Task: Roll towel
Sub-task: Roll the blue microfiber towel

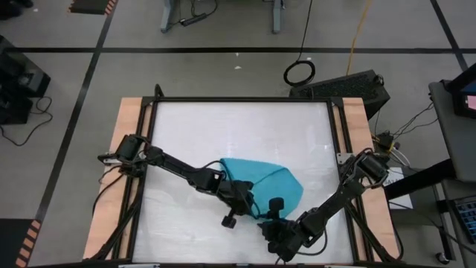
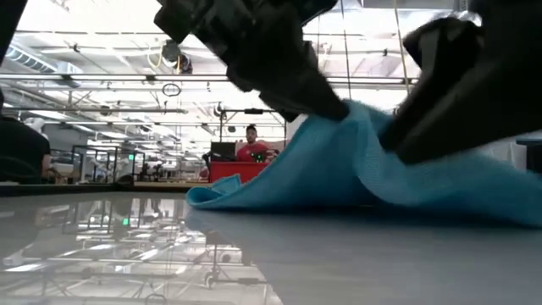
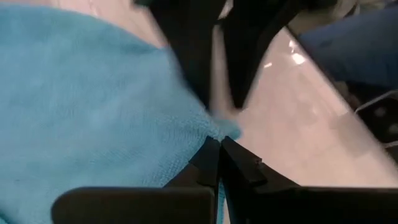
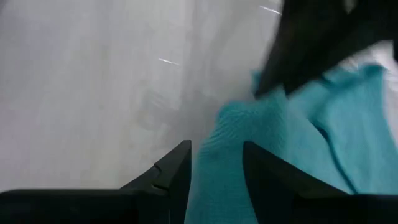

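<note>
Left hand [image 3: 219, 144] is clenching the towel [image 1: 264, 184] edge; right hand [image 4: 216, 163] is part open around its neighbouring fold, on the table [image 1: 223, 134].

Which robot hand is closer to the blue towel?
Neither, really: both touch it. The left gripper is pinched shut on the towel at its near edge, and the right gripper has towel cloth between its fingers at the same edge.

Grey floor [image 1: 223, 71] with black tape lines [image 1: 223, 50] — bright, open workshop hall, ceiling beams [image 2: 102, 80] overhead.
</note>
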Motion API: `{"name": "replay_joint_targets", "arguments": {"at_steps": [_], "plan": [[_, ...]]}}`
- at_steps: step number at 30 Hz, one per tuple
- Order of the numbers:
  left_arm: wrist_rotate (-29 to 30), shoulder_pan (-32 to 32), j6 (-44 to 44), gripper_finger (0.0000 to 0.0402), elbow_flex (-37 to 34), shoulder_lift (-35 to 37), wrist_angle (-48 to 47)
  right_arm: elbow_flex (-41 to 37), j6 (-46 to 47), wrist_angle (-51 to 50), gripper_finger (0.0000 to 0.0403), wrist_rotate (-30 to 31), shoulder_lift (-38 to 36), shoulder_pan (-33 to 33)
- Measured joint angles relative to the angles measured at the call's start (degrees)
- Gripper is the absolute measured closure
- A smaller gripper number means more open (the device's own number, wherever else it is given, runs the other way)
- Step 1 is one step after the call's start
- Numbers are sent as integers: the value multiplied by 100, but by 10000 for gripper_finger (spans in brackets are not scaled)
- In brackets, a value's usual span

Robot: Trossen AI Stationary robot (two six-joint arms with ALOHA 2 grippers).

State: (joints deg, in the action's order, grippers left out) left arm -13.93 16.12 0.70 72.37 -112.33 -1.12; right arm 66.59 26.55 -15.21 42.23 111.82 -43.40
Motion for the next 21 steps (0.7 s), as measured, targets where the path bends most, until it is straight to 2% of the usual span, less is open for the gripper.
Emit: {"name": "replay_joint_targets", "arguments": {"at_steps": [6, 14, 17, 21], "plan": [[-6, 2, -86, 389, 31, -173, 79, 8, 398, -125, 268, -11, 440, -6], [990, -4, 3, 388, 29, -323, -492, 41, 1015, -354, 273, 80, 792, 96], [1060, -2, 1, 388, 30, -343, -607, 42, 1184, -425, 300, 42, 787, 123], [1062, 17, 10, 388, 34, -326, -527, 37, 1251, -440, 371, -73, 781, 157]]}}
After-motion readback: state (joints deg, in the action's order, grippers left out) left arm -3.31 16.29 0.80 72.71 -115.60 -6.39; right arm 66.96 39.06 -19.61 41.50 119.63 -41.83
